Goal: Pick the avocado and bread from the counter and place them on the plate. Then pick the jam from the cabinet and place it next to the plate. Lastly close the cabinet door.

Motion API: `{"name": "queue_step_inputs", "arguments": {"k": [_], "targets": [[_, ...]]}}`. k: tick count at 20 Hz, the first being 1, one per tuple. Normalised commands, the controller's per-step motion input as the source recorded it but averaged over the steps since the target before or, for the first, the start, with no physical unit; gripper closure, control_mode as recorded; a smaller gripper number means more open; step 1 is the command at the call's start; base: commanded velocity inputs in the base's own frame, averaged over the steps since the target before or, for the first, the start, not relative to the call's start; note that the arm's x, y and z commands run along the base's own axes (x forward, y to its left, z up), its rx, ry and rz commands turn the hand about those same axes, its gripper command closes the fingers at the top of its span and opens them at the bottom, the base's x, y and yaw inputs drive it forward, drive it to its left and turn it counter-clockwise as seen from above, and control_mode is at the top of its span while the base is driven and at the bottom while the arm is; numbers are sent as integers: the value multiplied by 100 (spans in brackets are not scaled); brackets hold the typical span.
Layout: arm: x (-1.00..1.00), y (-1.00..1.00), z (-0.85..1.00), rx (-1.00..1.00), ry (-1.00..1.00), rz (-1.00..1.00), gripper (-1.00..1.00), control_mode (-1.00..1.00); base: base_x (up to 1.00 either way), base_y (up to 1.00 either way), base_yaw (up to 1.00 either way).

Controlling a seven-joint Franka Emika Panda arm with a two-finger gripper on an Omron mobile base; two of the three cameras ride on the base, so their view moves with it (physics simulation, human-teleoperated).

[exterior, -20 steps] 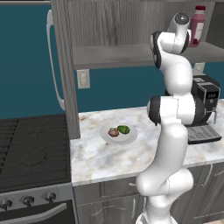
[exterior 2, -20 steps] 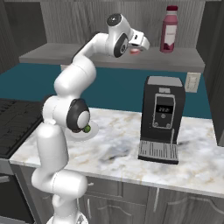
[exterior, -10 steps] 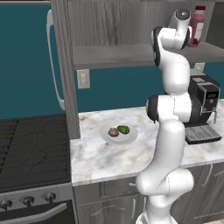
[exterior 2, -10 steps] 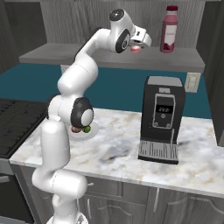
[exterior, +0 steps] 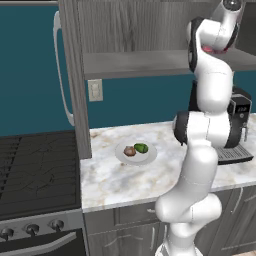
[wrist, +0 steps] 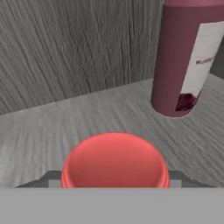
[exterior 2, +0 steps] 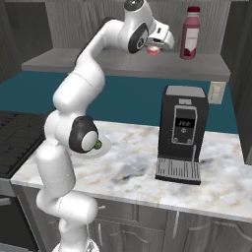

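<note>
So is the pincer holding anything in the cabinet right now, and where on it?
The pincer is closed around the small red jam jar, a fingertip on either side, low on its body.

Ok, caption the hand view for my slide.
Gripper closed around the red jam above the grey cabinet shelf, tall dark-red bottle standing beside it.

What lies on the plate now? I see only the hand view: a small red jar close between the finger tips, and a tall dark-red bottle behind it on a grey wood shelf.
Observer: In the left base view, the round white-grey plate holds the small glossy green avocado and the small brown bread, side by side.
Operator: Then only the small red jar is left to place. Is the cabinet door shut?
Observer: No. The tall grey wood-grain cabinet door stands open, at the left end of the shelf.
</note>
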Motion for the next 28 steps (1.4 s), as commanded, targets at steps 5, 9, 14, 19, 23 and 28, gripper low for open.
{"name": "queue_step_inputs", "arguments": {"k": [5, 9, 14, 19, 23, 28], "targets": [[-100, 0, -39, 0, -25, 0, 100, -100, 0, 0, 0], [-100, 0, -63, -2, -23, 0, 100, -100, 0, 0, 0], [-100, 1, -10, 0, -16, 5, 100, -100, 0, 0, 0], [-100, 16, 33, -1, -15, 10, 100, -100, 0, 0, 0], [-96, 24, 38, -3, -4, 12, 100, -100, 0, 0, 0], [-65, 32, 9, -5, 1, 14, 100, -100, 0, 0, 0]]}}
